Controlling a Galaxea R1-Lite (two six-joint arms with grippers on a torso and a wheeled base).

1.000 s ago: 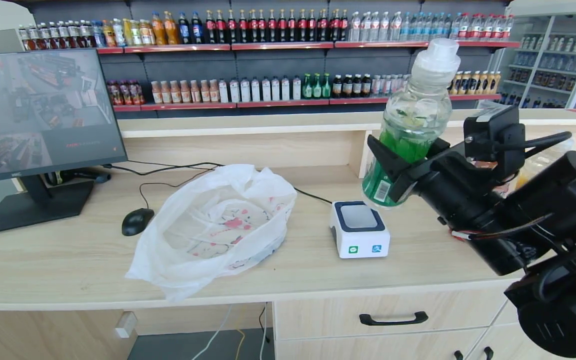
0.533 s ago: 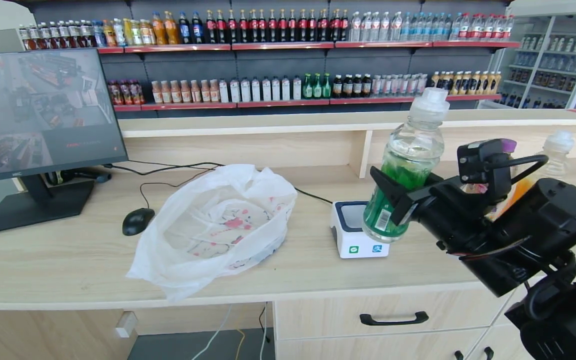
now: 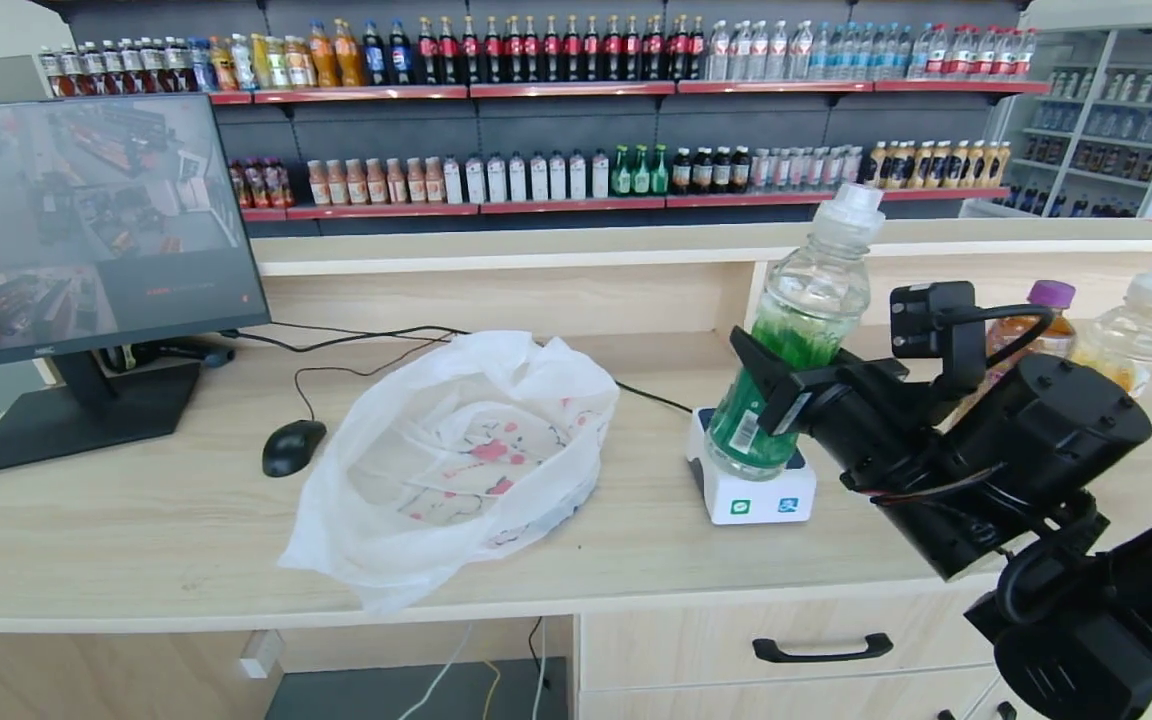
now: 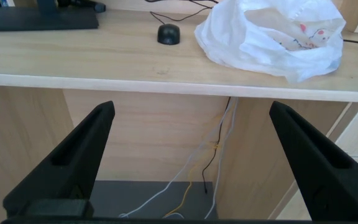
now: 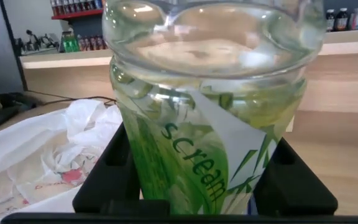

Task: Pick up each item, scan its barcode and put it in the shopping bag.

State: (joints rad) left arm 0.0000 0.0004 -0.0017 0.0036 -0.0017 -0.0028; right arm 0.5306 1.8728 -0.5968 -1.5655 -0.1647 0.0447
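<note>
A clear bottle (image 3: 798,330) with a green label and white cap stands nearly upright in my right gripper (image 3: 781,395), which is shut on its lower half. Its base hovers right over the white barcode scanner (image 3: 751,492) on the counter, barcode facing the front. In the right wrist view the bottle (image 5: 210,124) sits between the black fingers (image 5: 114,168). The white shopping bag (image 3: 456,460) lies open to the scanner's left. My left gripper (image 4: 191,155) hangs open below the counter edge, with the bag (image 4: 272,37) above it.
Two more bottles, one purple-capped (image 3: 1034,330) and one white-capped (image 3: 1131,325), stand at the counter's right behind my arm. A monitor (image 3: 86,220) and mouse (image 3: 293,447) sit at the left, with cables running along the counter. Drink shelves line the back wall.
My right arm has brought the bottle down and slightly left, from above the scanner to just over its top. The head camera has shifted a little.
</note>
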